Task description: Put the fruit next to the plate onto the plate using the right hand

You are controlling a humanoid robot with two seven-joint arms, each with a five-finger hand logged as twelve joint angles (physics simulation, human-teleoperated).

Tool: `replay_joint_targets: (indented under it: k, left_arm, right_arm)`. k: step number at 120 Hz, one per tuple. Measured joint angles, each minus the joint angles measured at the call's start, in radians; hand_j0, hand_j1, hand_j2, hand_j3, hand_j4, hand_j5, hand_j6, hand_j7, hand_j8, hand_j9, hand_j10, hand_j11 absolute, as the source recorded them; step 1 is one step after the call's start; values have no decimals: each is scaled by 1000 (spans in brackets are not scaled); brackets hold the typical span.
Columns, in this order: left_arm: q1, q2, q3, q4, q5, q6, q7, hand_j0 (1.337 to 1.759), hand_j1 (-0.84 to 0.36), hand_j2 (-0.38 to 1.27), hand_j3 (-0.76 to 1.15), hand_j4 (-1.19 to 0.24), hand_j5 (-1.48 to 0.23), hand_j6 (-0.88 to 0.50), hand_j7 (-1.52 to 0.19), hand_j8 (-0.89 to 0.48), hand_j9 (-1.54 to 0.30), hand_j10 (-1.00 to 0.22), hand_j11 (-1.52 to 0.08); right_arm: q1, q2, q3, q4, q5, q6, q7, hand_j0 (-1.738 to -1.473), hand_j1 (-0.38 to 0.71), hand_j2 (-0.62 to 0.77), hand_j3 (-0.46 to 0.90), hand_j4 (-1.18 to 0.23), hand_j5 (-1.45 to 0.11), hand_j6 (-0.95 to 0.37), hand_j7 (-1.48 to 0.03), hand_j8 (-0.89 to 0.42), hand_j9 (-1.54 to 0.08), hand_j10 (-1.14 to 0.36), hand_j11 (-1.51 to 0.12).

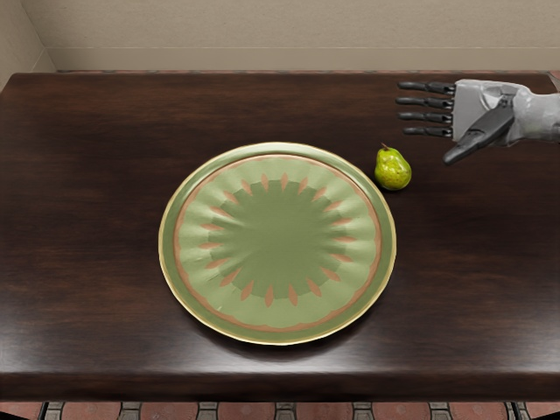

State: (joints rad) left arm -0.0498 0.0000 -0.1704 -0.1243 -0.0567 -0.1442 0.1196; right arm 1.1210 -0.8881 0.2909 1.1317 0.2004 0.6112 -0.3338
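Note:
A small green pear (393,168) stands on the dark table just off the upper right rim of the plate. The plate (187,203) is large, round and green, with a reddish ring, a star pattern and a gold edge; nothing lies on it. My right hand (437,122) comes in from the right edge and hovers above and to the right of the pear, apart from it. Its fingers (424,109) stretch out straight toward the left, the thumb angles downward, and it holds nothing.
The dark wooden table (87,131) spans the whole view, with its front edge near the bottom and a beige wall behind it. A tiled floor shows below the front edge.

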Motion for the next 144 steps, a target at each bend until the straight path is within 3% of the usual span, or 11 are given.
replay_joint_targets:
  k: [23,35,44,54,88,117,144]
  left_arm:
    - [0,0,0,0,0,0,0,1658,348,0,0,-1,-1,-1,-1,-1,-1,-1,-1]
    - [0,0,0,0,0,0,0,1658,348,0,0,-1,-1,-1,-1,-1,-1,-1,-1]
    - [0,0,0,0,0,0,0,1658,348,0,0,-1,-1,-1,-1,-1,-1,-1,-1]
    - [-1,0,0,0,0,0,0,1658,348,0,0,-1,-1,-1,-1,-1,-1,-1,-1]
    - [0,0,0,0,0,0,0,1658,348,0,0,-1,-1,-1,-1,-1,-1,-1,-1]
    - [0,0,0,0,0,0,0,1658,348,0,0,-1,-1,-1,-1,-1,-1,-1,-1]
    - [0,0,0,0,0,0,0,1658,348,0,0,-1,-1,-1,-1,-1,-1,-1,-1]
  right_arm:
    - [2,10,4,-23,-6,0,-10,-1658,-349,0,0,0,0,2,0,2,0,1,0]
    - [-1,92,39,-125,-132,0,1,-1658,-349,1,0,0,0,2,0,2,0,1,0]
    - [-10,185,86,-236,-290,0,58,-1658,-349,1,0,0,0,2,0,1,0,1,0]
    - [-17,239,105,-299,-429,-16,141,-1658,-349,1,0,0,0,1,0,1,0,1,0]
    - [-68,333,110,-350,-641,-155,284,-1658,-349,1,0,-1,0,-1,0,0,0,0,0]
    - [-99,405,71,-416,-710,-208,366,-1658,-349,1,0,-1,0,-1,0,-1,0,0,0]
    - [-108,439,11,-435,-734,-286,409,-1658,-340,0,0,-9,-10,-9,-10,-8,-10,-8,-10]
